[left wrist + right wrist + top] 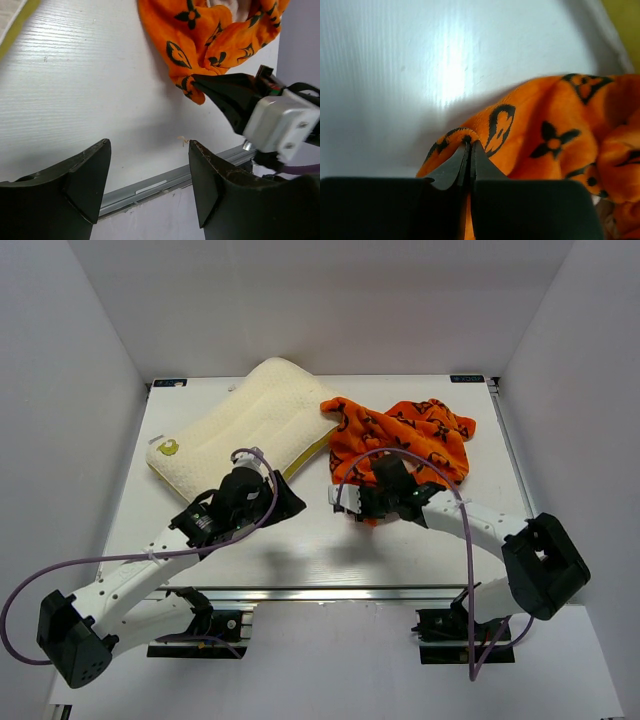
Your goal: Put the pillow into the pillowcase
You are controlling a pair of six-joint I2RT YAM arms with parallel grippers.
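Observation:
The cream pillow [240, 430] lies slantwise at the back left of the table, its yellow side band facing right. To its right the orange pillowcase [410, 435] with black motifs sits crumpled. My right gripper [374, 510] is shut on the pillowcase's near corner; the right wrist view shows the fingertips [469, 145] pinched on a fold of the pillowcase [545, 135]. My left gripper [288, 502] hangs open just off the pillow's near right corner, holding nothing. In the left wrist view the left gripper [150, 150] is over bare table, with the pillowcase [200, 30] and right gripper [197, 81] ahead.
The white table [300, 560] ends in a metal rail [150, 187] at its near edge. White walls close in the back and both sides. A purple cable loops above the right arm [468, 540].

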